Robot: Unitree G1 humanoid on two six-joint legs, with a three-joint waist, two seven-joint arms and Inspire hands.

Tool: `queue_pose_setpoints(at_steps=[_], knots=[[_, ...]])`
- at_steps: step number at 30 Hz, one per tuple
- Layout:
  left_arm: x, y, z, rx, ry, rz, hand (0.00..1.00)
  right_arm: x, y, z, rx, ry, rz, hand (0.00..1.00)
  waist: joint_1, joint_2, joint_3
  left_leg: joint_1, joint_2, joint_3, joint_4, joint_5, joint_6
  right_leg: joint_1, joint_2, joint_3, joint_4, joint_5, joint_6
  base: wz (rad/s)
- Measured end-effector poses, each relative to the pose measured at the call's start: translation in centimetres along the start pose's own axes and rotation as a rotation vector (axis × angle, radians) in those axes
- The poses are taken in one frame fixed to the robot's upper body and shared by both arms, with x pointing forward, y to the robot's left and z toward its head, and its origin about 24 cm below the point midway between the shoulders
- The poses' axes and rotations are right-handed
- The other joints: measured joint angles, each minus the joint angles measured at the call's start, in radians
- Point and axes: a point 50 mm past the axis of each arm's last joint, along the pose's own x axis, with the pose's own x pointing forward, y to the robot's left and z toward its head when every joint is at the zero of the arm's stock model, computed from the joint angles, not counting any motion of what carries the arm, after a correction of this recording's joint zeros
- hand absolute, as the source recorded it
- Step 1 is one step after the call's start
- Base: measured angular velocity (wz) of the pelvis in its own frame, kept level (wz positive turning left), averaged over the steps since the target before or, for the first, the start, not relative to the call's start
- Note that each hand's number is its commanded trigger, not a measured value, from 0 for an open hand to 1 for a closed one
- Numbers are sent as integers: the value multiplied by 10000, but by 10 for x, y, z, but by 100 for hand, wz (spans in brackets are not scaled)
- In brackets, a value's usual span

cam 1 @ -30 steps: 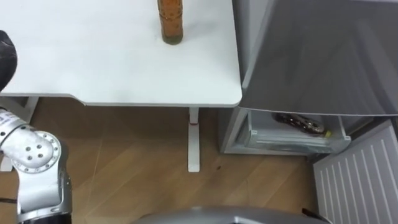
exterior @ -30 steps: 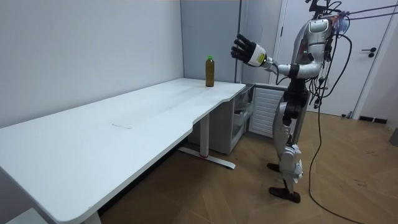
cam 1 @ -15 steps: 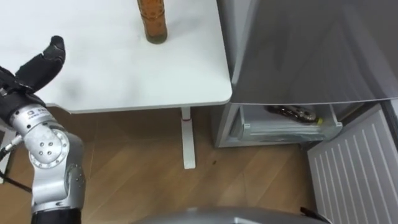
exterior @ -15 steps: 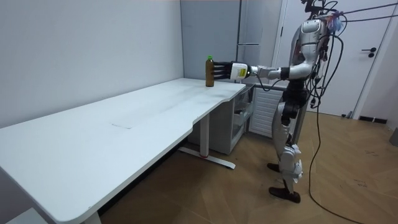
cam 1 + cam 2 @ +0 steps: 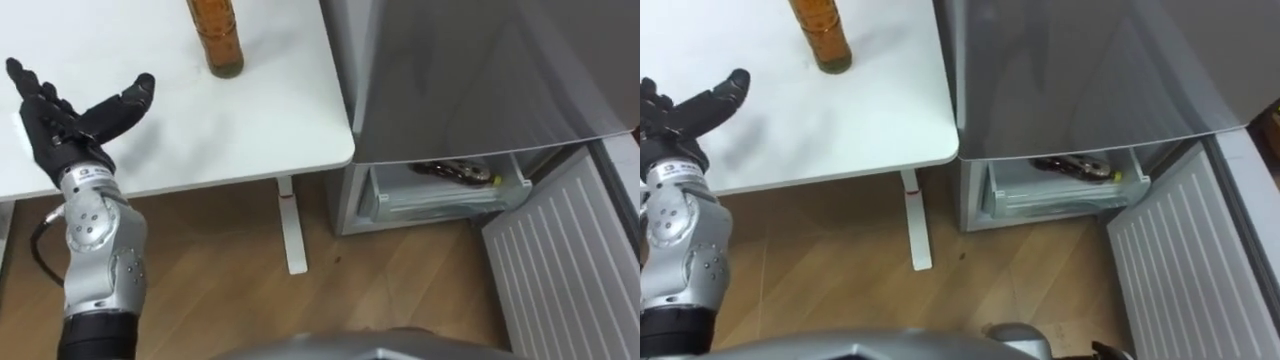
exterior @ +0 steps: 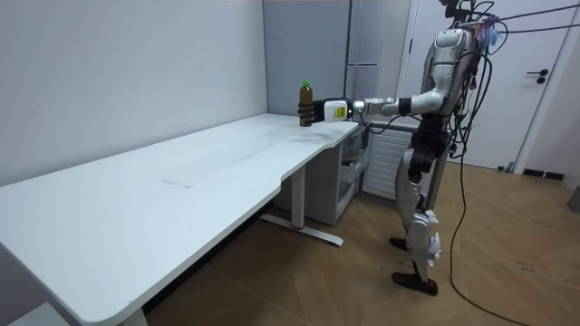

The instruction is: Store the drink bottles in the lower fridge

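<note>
Standing at the desk's right end and holding the left arm out over the desk [image 5: 270, 120]. Keeping the left robot hand [image 5: 70, 125] released, fingers spread and thumb apart, grasping nothing, hovering above the desk's near part. Leaving the bottle [image 5: 217, 40] upright on the desk, toward its far side and near its right edge, apart from the robot hand in the eye views; from the room, seeing the two close together, with contact impossible to tell.

Judging this to be the approach to the grasp, with carrying not yet begun.

Finding the fridge [image 5: 480, 80] just right of the desk, its drawer [image 5: 440, 200] showing below desk height, holding what looks like another drink [image 5: 450, 172], with the door [image 5: 560, 260] swung wide.

Calling next for bringing the robot hand across the desk to the bottle, closing round its body without tipping it, lifting it clear of the desk, then turning right of the desk and bending low to the drawer.
</note>
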Motion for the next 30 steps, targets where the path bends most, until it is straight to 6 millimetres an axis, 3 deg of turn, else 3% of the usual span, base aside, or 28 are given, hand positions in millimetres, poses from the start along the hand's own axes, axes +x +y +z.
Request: queue_pose_setpoints(at_steps=[9, 12, 17, 23, 30], knots=[[5, -2, -9, 306, 765, -388, 0, 0, -1, 0, -411, 363, -1, 0, -234, 100, -36, 117, 73, 245, -8, -9, -10, -60, 130, 260, 155, 44, -70, -8], [10, -7, -5, 274, 655, -501, 0, 0, -2, -2, -635, 417, -37, 0, -345, 132, -27, 132, 103, 312, -50, -31, -44, -78, 161, 311, 193, 50, -80, -8], [19, -14, 6, 304, 325, -712, 0, 0, -4, -6, -1165, 583, -109, 0, -520, 270, -99, 87, 129, 493, -29, -27, -53, -232, 229, 511, 217, 66, -108, -13], [36, -26, 7, 297, 524, -886, 0, -1, -4, -11, -1216, 851, -103, 0, -569, 232, -59, 143, 134, 689, -43, -26, -55, -378, 262, 678, 407, 53, -125, -11], [41, -23, 10, 413, 530, -1116, 0, -2, -6, -17, -936, 1056, -178, 0, -689, 177, -43, 145, 142, 936, -148, -33, -67, -534, 349, 955, 385, 61, -125, -11]])
